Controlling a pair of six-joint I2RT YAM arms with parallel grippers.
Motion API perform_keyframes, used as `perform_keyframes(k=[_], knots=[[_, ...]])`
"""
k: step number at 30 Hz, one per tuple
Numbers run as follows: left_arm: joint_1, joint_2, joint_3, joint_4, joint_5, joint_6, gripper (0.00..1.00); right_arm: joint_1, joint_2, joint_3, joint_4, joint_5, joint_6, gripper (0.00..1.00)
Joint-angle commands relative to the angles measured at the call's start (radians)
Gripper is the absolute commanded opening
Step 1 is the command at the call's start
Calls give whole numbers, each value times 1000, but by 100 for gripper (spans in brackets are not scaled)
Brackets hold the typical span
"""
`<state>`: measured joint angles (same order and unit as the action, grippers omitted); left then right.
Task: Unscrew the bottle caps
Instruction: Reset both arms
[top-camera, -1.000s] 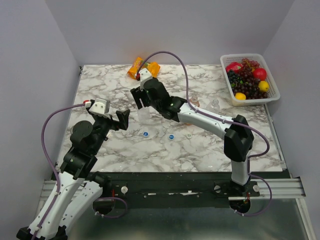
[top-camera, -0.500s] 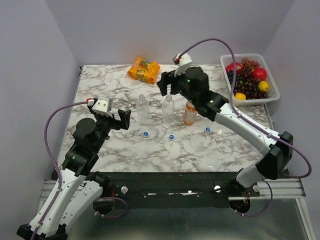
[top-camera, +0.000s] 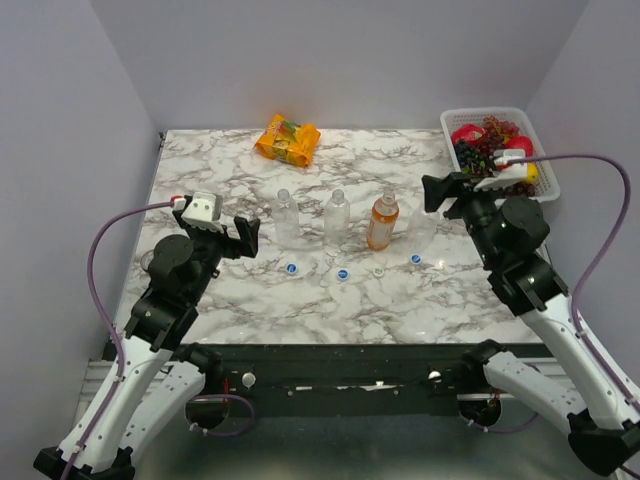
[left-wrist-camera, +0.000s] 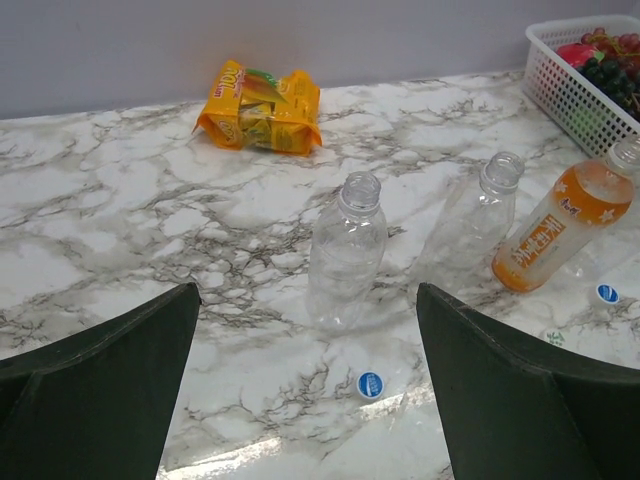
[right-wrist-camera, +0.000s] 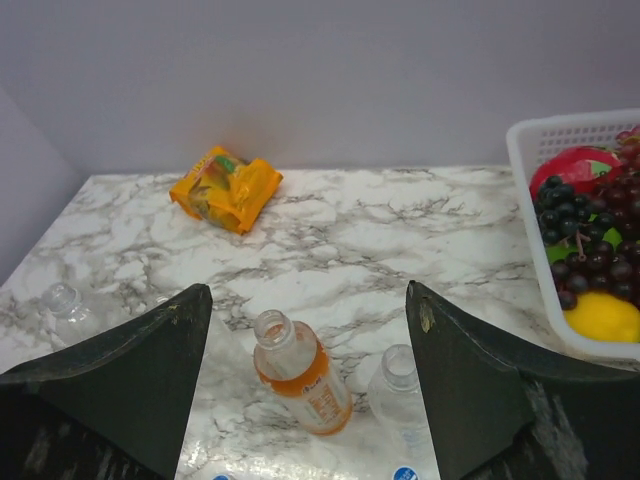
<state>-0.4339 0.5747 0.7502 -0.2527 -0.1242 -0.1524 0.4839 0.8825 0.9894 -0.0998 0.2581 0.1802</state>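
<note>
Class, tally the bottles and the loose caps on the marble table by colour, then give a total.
Clear colourless plastic bottles: 3
Orange-labelled plastic bottle: 1
Small round blue plastic caps: 3
Small round white plastic cap: 1
Total: 8

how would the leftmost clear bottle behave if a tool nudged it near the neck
The leftmost clear bottle looks empty and thin-walled, so it is probably very light and would likely slide or tip rather than resist. It stands upright and uncapped; being round, it would probably roll on the smooth marble table once tipped.
</note>
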Motion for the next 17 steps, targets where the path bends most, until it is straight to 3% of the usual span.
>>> perform_keyframes(k=[1, 6, 17], knots=[[4, -9, 25, 12, -83, -53, 99, -4, -131, -96, -20, 107, 8, 86], [4, -16, 20, 21, -80, -50, 99, -4, -247, -162, -51, 151, 12, 86], [4, -22, 14, 23, -72, -32, 99, -4, -297, -187, -74, 156, 7, 86]])
